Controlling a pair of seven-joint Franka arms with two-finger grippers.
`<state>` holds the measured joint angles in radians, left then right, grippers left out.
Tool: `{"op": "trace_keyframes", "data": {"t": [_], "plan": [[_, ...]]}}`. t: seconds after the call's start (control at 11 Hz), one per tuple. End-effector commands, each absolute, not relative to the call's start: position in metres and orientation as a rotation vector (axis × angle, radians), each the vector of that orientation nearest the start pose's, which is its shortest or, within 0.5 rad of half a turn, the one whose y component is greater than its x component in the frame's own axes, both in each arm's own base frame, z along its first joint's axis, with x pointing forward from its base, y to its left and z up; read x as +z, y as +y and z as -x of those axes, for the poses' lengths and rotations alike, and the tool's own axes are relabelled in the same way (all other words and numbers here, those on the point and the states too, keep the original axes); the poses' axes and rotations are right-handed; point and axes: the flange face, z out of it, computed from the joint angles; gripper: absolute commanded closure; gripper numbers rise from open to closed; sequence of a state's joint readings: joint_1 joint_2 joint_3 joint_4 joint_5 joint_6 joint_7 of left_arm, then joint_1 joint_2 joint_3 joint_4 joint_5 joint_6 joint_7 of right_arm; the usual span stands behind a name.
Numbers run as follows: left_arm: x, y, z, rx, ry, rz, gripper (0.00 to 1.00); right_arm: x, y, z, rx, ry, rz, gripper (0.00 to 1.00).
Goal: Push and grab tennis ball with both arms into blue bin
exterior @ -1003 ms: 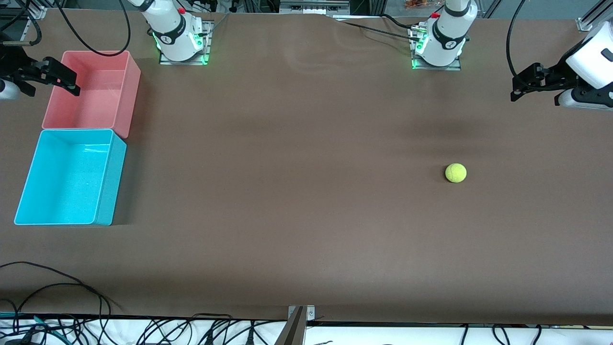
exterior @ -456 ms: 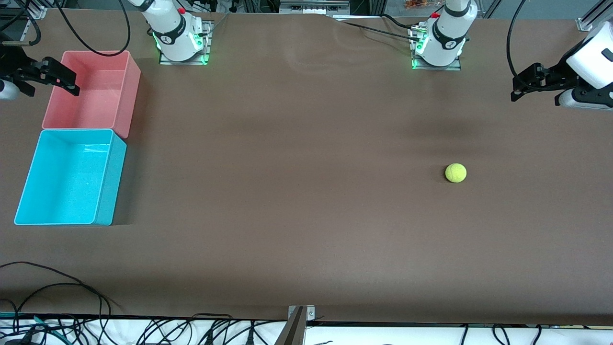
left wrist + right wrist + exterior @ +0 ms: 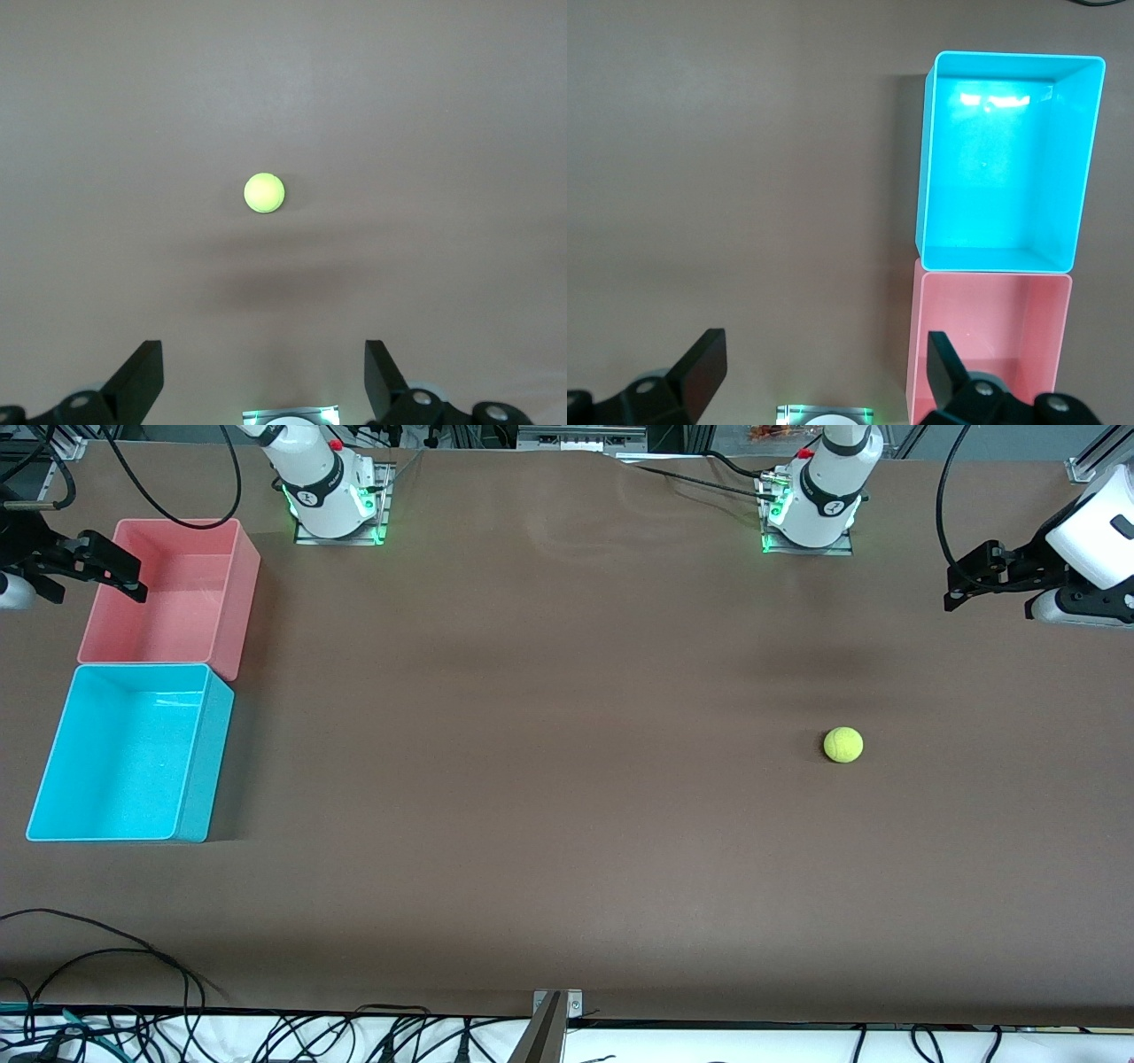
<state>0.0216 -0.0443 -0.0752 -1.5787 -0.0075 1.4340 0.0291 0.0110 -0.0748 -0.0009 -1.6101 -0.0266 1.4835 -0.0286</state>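
Open brown table [image 3: 549, 779] fills the frame's middle; a pink bin [image 3: 168, 598] stands at upper left, with a blue bin just below it.

You've got one tennis ball [image 3: 842, 745], two bins on the worktop [image 3: 549, 797]: one blue bin [image 3: 205, 766], one pink bin [image 3: 244, 593]. Two arms, so two hands: left hand [image 3: 961, 589], right hand [image 3: 124, 576].

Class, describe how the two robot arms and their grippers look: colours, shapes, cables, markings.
Both arms are white with rounded segments, black bands, green-lit bases and black cables. The left gripper and right gripper are black, each with two flat fingers.
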Motion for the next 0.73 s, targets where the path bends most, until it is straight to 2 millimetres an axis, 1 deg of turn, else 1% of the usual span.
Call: {"op": "trace_keyframes", "data": {"t": [0.0, 0.27, 0.64], "plan": [[0.637, -0.025, -0.527, 0.172, 0.141, 3.142, 0.00, 0.643, 0.000, -0.518, 0.066, -0.042, 3.181, 0.00], [0.633, -0.028, -0.525, 0.215, 0.147, 3.141, 0.00, 0.643, 0.000, -0.518, 0.066, -0.045, 3.181, 0.00], [0.620, -0.037, -0.531, 0.256, 0.184, 3.111, 0.00, 0.642, 0.000, -0.518, 0.069, -0.042, 3.181, 0.00]]}}
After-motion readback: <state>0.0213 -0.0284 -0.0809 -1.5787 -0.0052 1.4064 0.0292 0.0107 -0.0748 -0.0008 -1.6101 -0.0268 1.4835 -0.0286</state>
